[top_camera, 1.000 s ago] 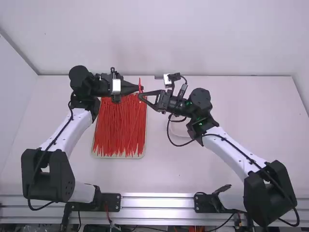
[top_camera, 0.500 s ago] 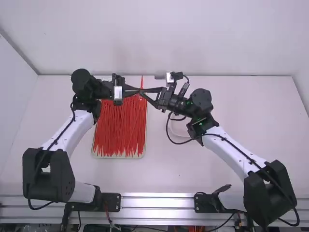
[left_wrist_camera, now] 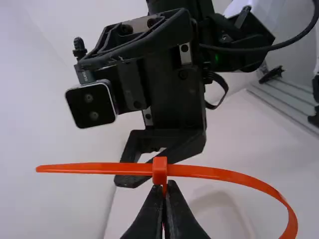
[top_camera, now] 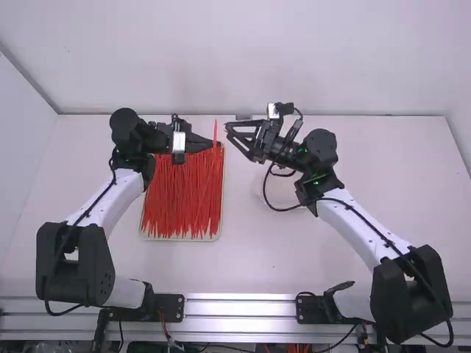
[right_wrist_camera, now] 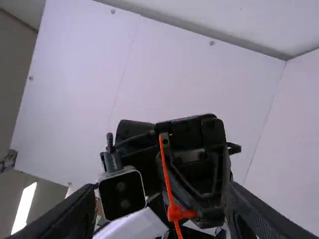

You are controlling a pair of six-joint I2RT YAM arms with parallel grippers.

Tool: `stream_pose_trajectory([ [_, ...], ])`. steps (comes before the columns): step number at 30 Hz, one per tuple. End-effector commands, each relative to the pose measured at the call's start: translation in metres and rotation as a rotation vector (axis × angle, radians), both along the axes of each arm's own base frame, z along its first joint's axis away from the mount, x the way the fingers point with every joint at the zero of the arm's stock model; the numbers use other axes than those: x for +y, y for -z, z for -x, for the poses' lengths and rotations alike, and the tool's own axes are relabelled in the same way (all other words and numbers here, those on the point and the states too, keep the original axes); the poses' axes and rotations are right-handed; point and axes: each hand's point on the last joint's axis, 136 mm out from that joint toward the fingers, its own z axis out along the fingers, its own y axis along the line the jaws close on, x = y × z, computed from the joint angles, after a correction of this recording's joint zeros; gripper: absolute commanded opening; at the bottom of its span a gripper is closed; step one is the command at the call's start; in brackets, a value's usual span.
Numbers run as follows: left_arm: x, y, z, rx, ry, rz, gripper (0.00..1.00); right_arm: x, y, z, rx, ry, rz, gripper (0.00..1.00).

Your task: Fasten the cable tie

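Orange flat cable tie (left_wrist_camera: pixel 159 170) clamped by the tapered left pincer (left_wrist_camera: pixel 160 193).

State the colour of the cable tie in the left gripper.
Orange-red cable tie; clearest in the left wrist view.

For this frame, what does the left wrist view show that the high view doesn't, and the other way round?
The left wrist view gives the close detail. The thin red plastic cable tie has its strap apparently run through the square head and curving away, and the left gripper is shut just below that head. The high view gives the layout: the flat tray heaped with loose red ties on the white table. Both views show the left gripper holding that tie, and the open black right gripper facing it.
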Motion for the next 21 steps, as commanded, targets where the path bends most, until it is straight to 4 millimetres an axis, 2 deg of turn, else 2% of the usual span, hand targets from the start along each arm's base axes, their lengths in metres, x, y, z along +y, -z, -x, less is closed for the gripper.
stream_pose_trajectory([
  [1,-0.004,-0.005,0.010,0.043,0.038,-0.007,0.02,0.000,-0.005,0.001,-0.018,-0.022,0.000,0.68],
  [7,-0.005,-0.005,0.011,0.123,0.043,-0.009,0.02,0.000,-0.005,0.004,-0.019,-0.035,0.004,0.67],
  [16,-0.024,-0.002,0.022,0.135,0.102,-0.013,0.02,0.003,-0.004,0.006,-0.023,-0.043,0.006,0.66],
  [18,-0.027,-0.001,0.024,0.137,0.111,-0.013,0.02,0.004,-0.004,0.007,-0.023,-0.045,0.006,0.60],
  [19,-0.027,0.000,0.024,0.140,0.110,-0.013,0.02,0.004,-0.004,0.006,-0.023,-0.044,0.006,0.53],
  [20,-0.027,0.000,0.024,0.140,0.110,-0.013,0.02,0.004,-0.004,0.006,-0.023,-0.044,0.006,0.53],
  [21,-0.027,0.000,0.023,0.144,0.103,-0.011,0.02,0.003,-0.004,0.006,-0.023,-0.041,0.006,0.48],
])
